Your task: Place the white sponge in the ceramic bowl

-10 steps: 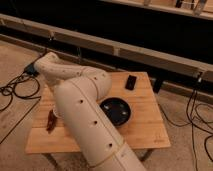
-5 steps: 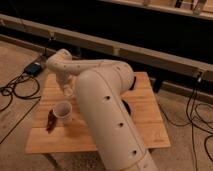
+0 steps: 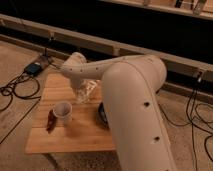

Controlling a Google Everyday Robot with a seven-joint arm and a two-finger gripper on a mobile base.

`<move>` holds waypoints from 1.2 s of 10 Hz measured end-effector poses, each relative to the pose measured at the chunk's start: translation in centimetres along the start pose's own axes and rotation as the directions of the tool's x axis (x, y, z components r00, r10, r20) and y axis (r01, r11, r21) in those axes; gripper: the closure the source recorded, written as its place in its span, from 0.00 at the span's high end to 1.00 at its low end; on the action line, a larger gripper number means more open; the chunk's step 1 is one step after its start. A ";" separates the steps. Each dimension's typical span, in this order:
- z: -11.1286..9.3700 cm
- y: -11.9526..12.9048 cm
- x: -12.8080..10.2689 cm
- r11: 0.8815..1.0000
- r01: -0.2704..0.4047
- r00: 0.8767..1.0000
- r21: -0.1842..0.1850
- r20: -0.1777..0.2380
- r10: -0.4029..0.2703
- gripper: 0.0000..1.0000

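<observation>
Wooden table [image 3: 75, 140] on concrete floor [image 3: 15, 65]; cables [image 3: 15, 92] nearby; hand [image 3: 86, 92] above the tabletop, grip state indiscernible.

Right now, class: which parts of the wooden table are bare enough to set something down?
Bare wood lies along the wooden table's front edge below the white cup, and at its far left corner. It is crowded around the gripper and the black ceramic bowl under the arm.
</observation>
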 end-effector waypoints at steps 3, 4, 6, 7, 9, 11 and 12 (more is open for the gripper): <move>-1.3 -4.3 4.0 0.994 -0.099 0.995 0.045 0.013 0.098 0.00; -1.9 -6.0 5.2 0.989 -0.134 0.991 0.068 0.019 0.133 0.00; -3.1 -9.3 7.3 0.973 -0.201 0.980 0.116 0.033 0.199 0.00; -3.4 -10.3 7.9 0.967 -0.219 0.976 0.132 0.034 0.217 0.00; -3.6 -12.8 9.1 0.952 -0.257 0.966 0.166 0.024 0.257 0.00; -3.0 -14.9 9.4 0.943 -0.273 0.961 0.189 -0.001 0.278 0.10; -2.6 -15.5 9.2 0.941 -0.276 0.959 0.196 -0.011 0.284 0.20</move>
